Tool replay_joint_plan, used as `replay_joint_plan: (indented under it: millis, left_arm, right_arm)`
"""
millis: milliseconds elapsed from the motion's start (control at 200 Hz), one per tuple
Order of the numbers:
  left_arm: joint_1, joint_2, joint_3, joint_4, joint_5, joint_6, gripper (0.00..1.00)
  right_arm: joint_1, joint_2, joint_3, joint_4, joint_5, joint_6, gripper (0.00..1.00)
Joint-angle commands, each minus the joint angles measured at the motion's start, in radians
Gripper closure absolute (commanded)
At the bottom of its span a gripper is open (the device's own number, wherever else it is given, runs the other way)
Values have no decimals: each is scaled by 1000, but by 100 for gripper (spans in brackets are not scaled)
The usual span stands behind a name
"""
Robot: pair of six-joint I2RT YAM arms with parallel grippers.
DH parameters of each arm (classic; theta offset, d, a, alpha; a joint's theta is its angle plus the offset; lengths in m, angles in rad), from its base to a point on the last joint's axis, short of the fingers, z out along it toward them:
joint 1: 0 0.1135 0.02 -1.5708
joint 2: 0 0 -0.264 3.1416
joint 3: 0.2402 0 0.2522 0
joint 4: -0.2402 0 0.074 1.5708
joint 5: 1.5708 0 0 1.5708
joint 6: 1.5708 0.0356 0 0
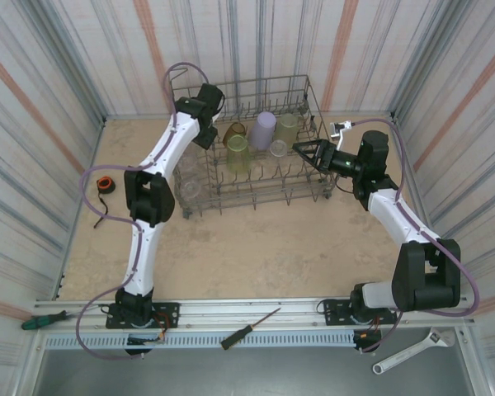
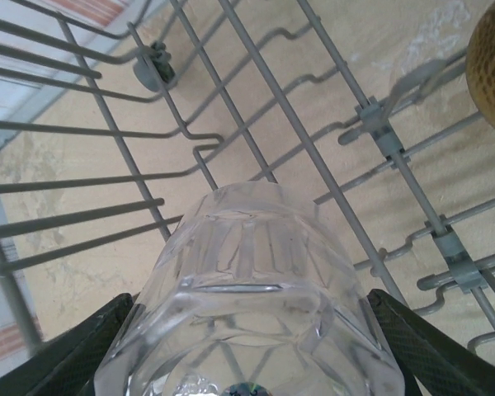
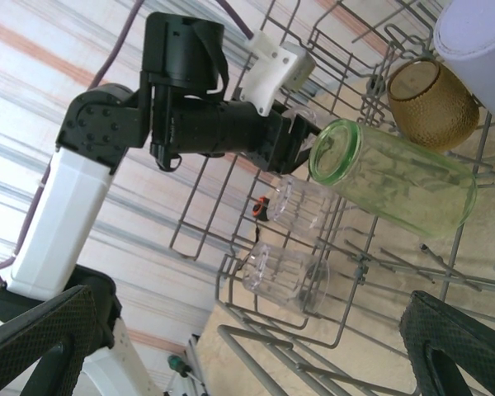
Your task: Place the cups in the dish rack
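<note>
Rack (image 1: 268,186), grey wire. Lilac cup (image 1: 265,129); green cup (image 3: 396,177); amber cup (image 3: 433,103), dimpled; clear cup (image 2: 247,297), faceted. Table (image 1: 256,247), mottled beige. Walls (image 1: 49,74), white with orange and grey stripes. Arms (image 1: 175,147), white with black joints.

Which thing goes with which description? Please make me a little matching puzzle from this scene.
Things:
1 left gripper
2 right gripper
3 lilac cup
4 wrench

Descriptions:
a in the dish rack, towards its back
b closed on a clear cup
c lying at the near right, outside the rack
d jaws open, empty

Pairs: 1-b, 2-d, 3-a, 4-c
</note>
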Motion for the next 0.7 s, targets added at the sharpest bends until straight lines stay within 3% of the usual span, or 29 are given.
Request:
replay_joint_plan:
  millis: [0,120,225,391,516,696]
  left_arm:
    - [22,18,17,-51,30,-45,71]
    - [51,15,15,-57,105,-107,67]
    - [63,9,14,-58,116,-138,43]
    - [70,-16,14,-50,131,-177,25]
    - [71,-39,7,-28,129,-202,2]
    - [71,-72,-8,2,131,-228,1]
  right_arm:
    - [-4,-12,2,19,4,15,1]
    - [-5,-16,0,17,4,15,1]
    - [-6,-20,-5,16,4,14,1]
    - [-5,-22,-8,14,4,14,1]
    - [-6,-26,-9,12,2,15,1]
    - [-6,-42,-4,1,2,14,1]
